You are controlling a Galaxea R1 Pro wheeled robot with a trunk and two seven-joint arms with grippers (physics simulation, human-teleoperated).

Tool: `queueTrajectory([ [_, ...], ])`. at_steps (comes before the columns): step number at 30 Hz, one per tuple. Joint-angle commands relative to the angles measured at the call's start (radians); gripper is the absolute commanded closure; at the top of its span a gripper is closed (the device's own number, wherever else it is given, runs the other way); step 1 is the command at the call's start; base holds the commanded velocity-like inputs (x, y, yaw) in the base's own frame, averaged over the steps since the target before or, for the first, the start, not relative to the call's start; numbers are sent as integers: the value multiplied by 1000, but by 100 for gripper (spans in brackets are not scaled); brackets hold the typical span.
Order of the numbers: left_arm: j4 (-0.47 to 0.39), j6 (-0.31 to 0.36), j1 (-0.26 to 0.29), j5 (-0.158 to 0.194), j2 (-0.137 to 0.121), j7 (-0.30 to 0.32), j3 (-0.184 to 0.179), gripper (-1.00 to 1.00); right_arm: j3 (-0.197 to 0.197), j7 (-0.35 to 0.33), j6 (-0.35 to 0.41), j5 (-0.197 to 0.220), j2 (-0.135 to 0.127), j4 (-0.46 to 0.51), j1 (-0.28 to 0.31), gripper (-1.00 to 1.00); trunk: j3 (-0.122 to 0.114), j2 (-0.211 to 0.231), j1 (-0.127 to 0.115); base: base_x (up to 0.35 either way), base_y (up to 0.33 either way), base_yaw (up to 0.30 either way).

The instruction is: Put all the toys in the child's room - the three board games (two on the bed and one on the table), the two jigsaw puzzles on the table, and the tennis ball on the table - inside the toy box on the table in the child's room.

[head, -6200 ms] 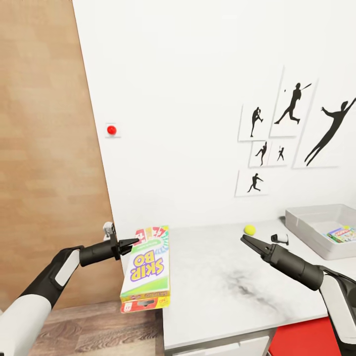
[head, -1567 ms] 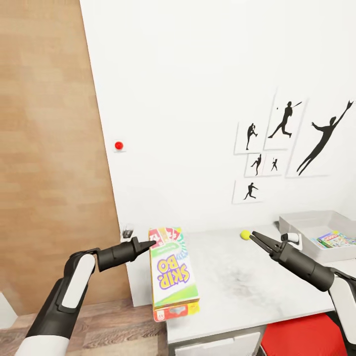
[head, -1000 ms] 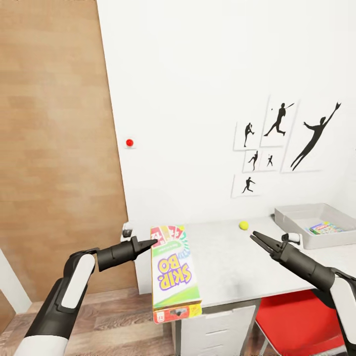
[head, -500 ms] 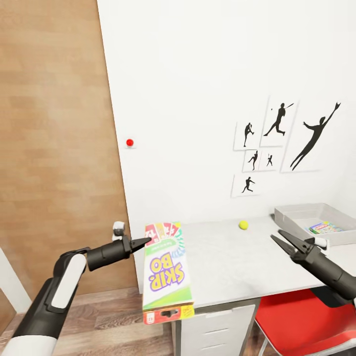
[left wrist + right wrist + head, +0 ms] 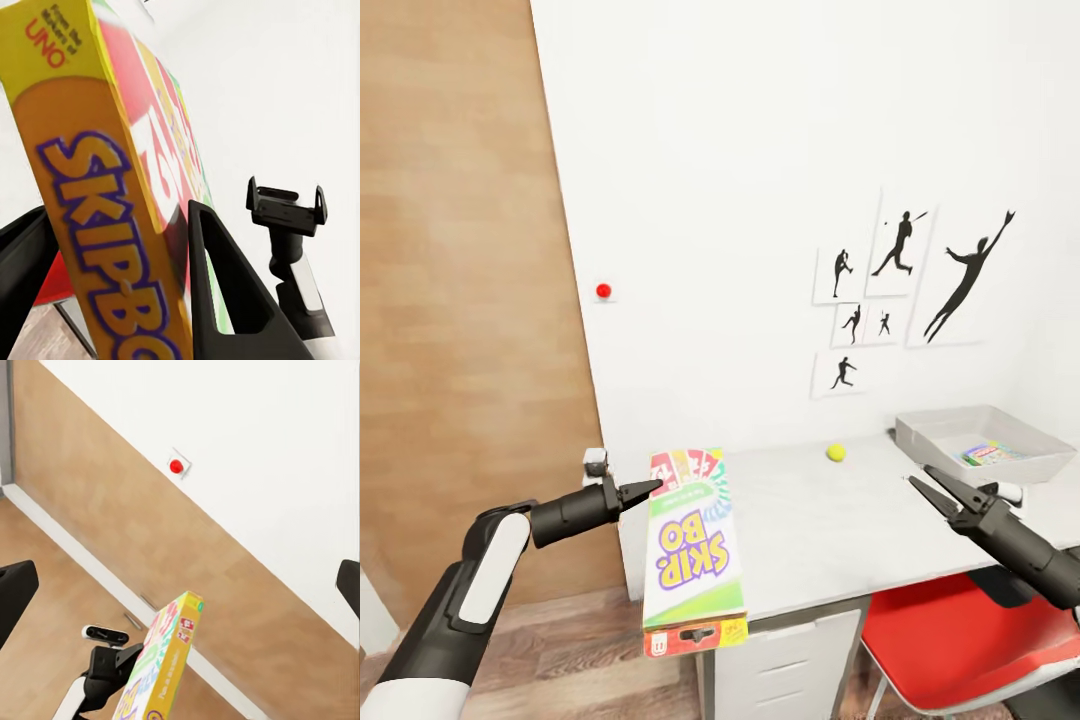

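My left gripper [image 5: 651, 488] is shut on the far left edge of a yellow-green-pink Skip-Bo board game [image 5: 691, 545] with a red end. It holds the box level above the table's [image 5: 830, 525] left end, and the near end juts past the front edge. In the left wrist view the board game [image 5: 97, 187] sits between both fingers [image 5: 225, 300]. The tennis ball [image 5: 836, 452] rests near the wall. The grey toy box [image 5: 930, 440] stands at the far right with a colourful flat item [image 5: 988, 454] inside. My right gripper [image 5: 932, 484] hangs open over the table's right part, short of the toy box.
A red chair [image 5: 950, 640] is tucked under the table's right side and white drawers [image 5: 780, 660] sit below its left end. A wood-panelled wall [image 5: 460, 300] stands left. A red button [image 5: 603, 291] and black silhouette pictures [image 5: 900, 285] are on the white wall.
The camera has panned, sliding the scene slightly left in the picture. Over the last second my right arm drew back toward the right; the left gripper keeps hold of the game.
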State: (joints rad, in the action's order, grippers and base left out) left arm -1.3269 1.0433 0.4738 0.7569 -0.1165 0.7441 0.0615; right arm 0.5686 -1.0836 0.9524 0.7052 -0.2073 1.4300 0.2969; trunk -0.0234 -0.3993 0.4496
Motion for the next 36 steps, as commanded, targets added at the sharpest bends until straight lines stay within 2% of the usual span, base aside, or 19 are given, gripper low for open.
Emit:
queueTrajectory([
  [1, 0, 4, 0, -3, 0, 6, 1, 100, 0, -1, 3, -1, 1, 0, 1, -100, 0, -1, 0, 0, 0, -248],
  [10, -1, 4, 0, -2, 0, 7, -1, 100, -1, -5, -3, 0, 1, -17, 1, -100, -7, -1, 0, -120, 0, -253],
  [15, -2, 4, 0, -2, -1, 8, -21, 100, 0, -9, -4, 1, -2, -26, 1, -100, -10, -1, 0, -76, 0, -255],
  [24, -4, 4, 0, -2, -2, 12, -28, 100, 1, -11, -4, 3, -3, -43, 1, -100, -16, -1, 0, -5, 0, -255],
  [32, -3, 4, 0, -6, -2, 123, -30, 100, 1, -11, -4, 3, -4, -55, 1, -100, -21, -1, 0, 0, 0, -224],
  [36, -1, 4, 0, -8, -5, 137, -28, 100, 1, -11, -5, 3, -4, -65, 1, -100, -22, -1, 0, 0, 0, -55],
])
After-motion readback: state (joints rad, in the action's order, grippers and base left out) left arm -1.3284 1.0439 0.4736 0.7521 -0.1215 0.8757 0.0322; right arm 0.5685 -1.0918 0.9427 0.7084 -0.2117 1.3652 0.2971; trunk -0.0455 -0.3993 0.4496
